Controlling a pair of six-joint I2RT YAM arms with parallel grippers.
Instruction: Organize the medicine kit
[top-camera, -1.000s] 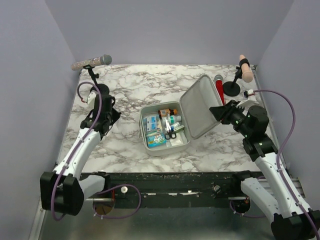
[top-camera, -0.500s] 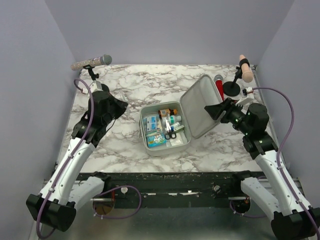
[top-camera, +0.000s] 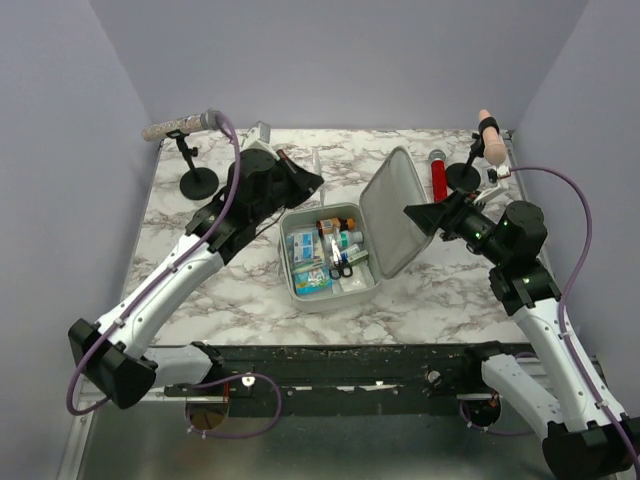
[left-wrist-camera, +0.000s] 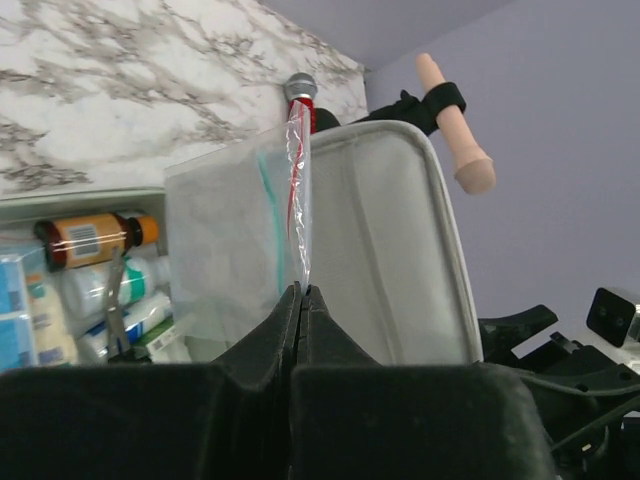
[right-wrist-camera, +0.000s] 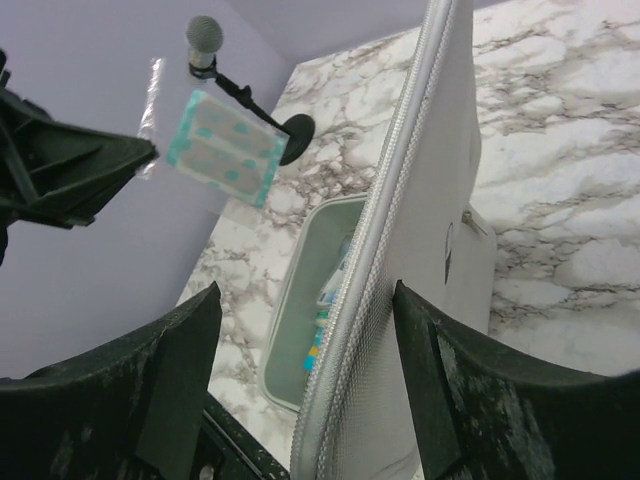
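The medicine kit lies open at the table's middle, its lid tilted up on the right. Bottles, packets and scissors fill its tray. My left gripper hovers above the kit's back left corner. It is shut on a clear plastic bag that holds a teal-dotted packet. In the left wrist view the fingertips pinch the bag's edge in front of the lid. My right gripper stands open, with the lid's zipper edge between its wide-apart fingers.
A red cylinder lies behind the lid. A microphone on a black stand is at the back left. A peach-coloured handle on a stand is at the back right. The grey walls stand close on three sides.
My left arm swung from the table's left side over to the kit, carrying the bag. My right gripper opened wider at the lid and moved slightly left.
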